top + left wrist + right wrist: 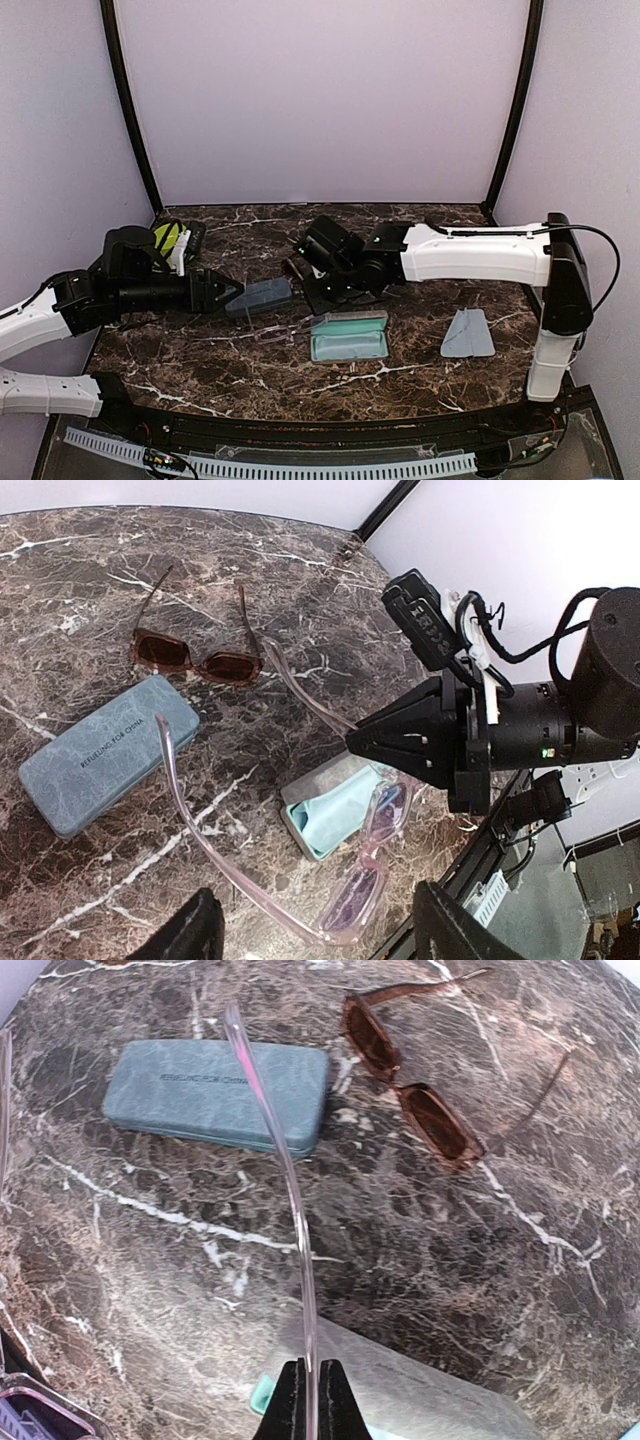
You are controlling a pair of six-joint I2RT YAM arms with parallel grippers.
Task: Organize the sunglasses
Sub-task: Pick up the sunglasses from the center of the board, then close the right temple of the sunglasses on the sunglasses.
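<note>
The purple pair [352, 900] hangs at the open case's [372, 345] edge, the right pincer [308, 1405] clamped on one temple!
The left pincer [318, 935] gapes wide, holding nothing; I'd fold the loose temple first, then lower it flat. The brown pair [205, 663] lies beyond the case.

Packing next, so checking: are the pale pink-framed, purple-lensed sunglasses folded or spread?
Spread: both temple arms of the pale pink-framed, purple-lensed sunglasses stick out, one pinched in the right gripper.
</note>
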